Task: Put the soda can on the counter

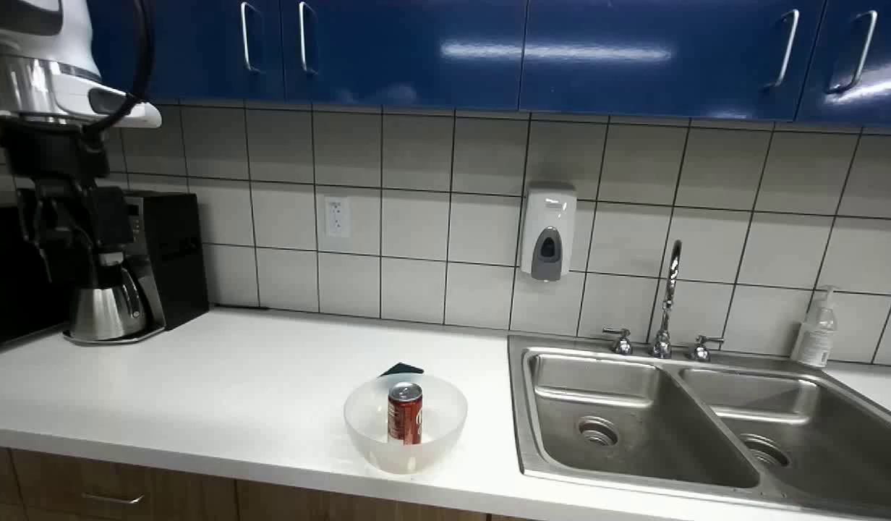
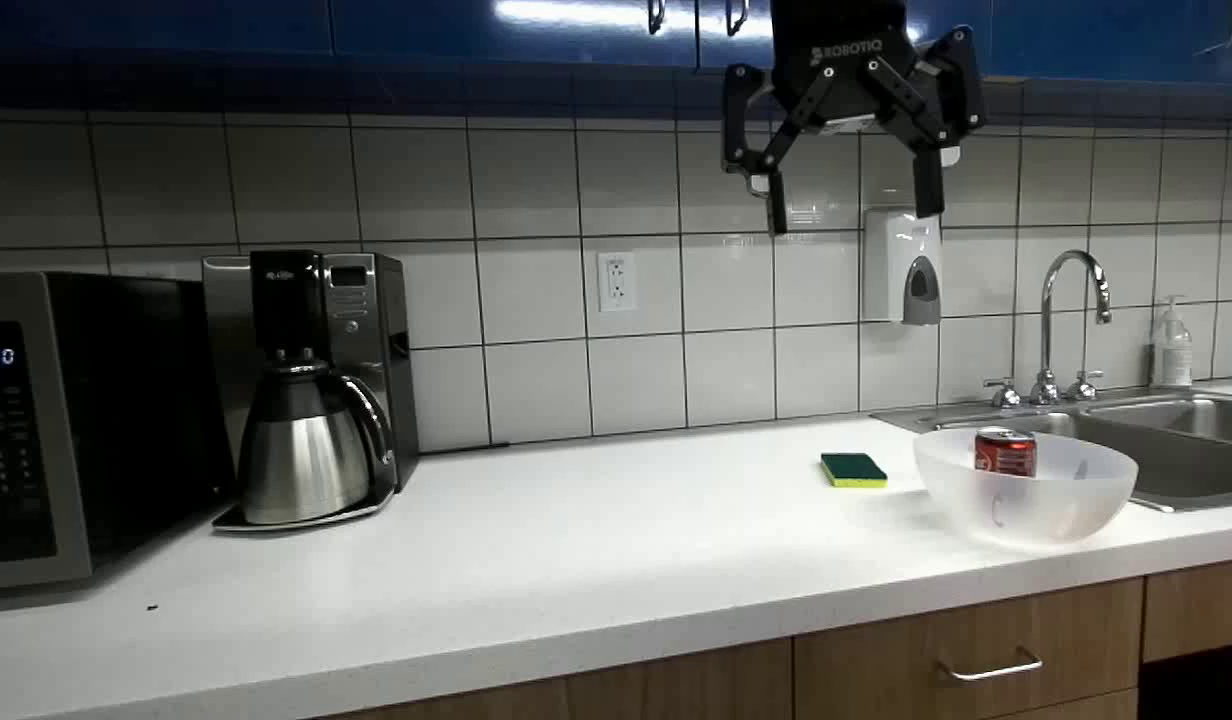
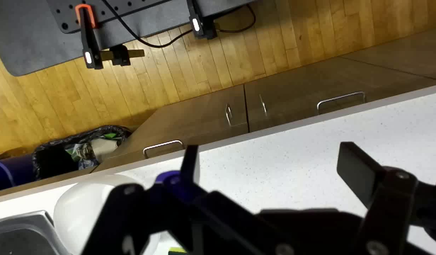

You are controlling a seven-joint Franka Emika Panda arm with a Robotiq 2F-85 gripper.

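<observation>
We find the red soda can (image 1: 405, 415) standing upright inside a frosted bowl (image 2: 1026, 515), so it is not yet set on the white table (image 2: 626, 530). The fingers (image 2: 929, 187) hang high above the table, spread wide with nothing between them, well apart from the can. In the wrist view we cannot make out the can; lining up from there alone, we might come down off-centre. One finger could strike the bowl's rim and tip it, or knock the can over inside. If we lift too little, the can's base may catch the wall and drag the bowl toward the sink (image 1: 526, 420) or the table's front edge, both near. Smooth metal, gripped only at the top, could slip.
</observation>
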